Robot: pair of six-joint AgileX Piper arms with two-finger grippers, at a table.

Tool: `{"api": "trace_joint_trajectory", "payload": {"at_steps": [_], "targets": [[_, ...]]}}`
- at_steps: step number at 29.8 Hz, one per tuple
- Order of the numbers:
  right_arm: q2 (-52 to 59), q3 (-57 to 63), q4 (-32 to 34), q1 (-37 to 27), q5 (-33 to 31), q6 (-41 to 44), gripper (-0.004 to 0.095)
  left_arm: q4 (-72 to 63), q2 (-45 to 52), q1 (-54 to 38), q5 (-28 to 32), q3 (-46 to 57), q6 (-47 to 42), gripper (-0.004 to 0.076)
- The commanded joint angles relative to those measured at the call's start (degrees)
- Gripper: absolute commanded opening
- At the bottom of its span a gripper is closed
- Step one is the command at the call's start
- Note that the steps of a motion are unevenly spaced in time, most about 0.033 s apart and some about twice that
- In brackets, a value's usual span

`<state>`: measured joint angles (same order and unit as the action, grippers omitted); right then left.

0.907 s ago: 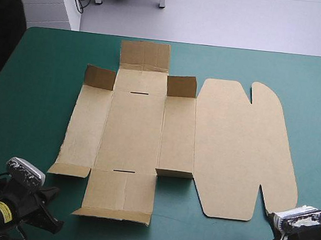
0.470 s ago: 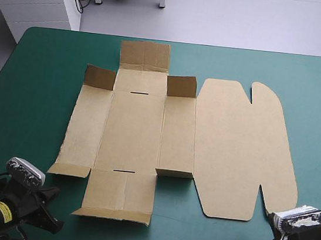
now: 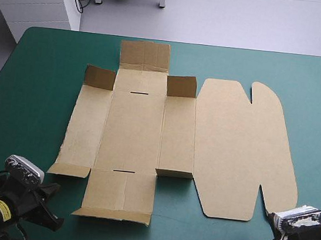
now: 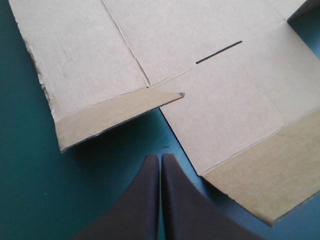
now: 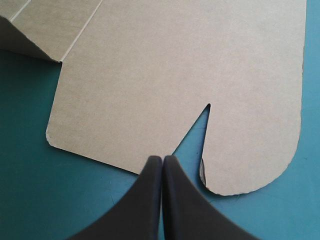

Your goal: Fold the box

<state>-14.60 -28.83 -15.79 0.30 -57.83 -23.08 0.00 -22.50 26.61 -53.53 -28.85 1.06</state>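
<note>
1. Hardly anything is changing since the earlier frames: the left gripper [image 4: 160,157] is edging very slightly in the lower left of the overhead frame, while the box [image 3: 146,136] is lying just as before.
2. The box is resting unfolded and almost flat across the middle of the teal-green table [image 3: 43,69], its rounded lid [image 3: 239,148] stretching toward the right.
3. Both grippers are waiting at the lower corners, off the board; the left one and the right gripper [image 5: 162,159] are each pressed closed on nothing.
4. Just ahead of the left gripper, a small corner flap [image 4: 115,117] is lifting a little.
5. Likely risk: closed fingers nudging a flat edge would be shoving the whole sheet along the table instead of getting under it, and catching the raised flap could be creasing it wrongly.
</note>
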Motion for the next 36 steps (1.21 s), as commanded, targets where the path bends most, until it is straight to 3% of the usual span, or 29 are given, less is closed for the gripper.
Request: {"api": "trace_joint_trajectory", "payload": {"at_steps": [1, 20, 25, 29, 33, 36], "targets": [[-0.6, -1.3, -0.9, 0.2, 3.4, 0.0, -0.0014, -0.3, -2.2, 0.2, 3.8, -5.3, -0.5, -0.0008], [-0.6, -1.3, -0.9, 0.2, 3.4, 0.0, -0.0014, 6.1, -33.2, 0.1, 2.9, -29.8, -0.5, -0.0005], [-0.6, -1.3, -0.9, 0.2, 3.4, 0.0, -0.0014, 6.9, -37.0, 0.0, 1.7, -33.0, 0.1, 0.0017], [-0.6, -1.3, -0.9, 0.2, 3.4, 0.0, -0.0014, 4.6, -37.4, -5.5, 0.9, -33.6, 2.1, 0.0017], [-0.6, -1.3, -0.9, 0.2, 3.4, 0.0, -0.0014, -8.0, -37.6, -17.4, -1.4, -33.6, 13.9, 0.0017], [-0.6, -1.3, -0.9, 0.2, 3.4, 0.0, -0.0014, -21.1, -38.6, -28.9, -6.9, -33.6, 27.6, 0.0017]]}}
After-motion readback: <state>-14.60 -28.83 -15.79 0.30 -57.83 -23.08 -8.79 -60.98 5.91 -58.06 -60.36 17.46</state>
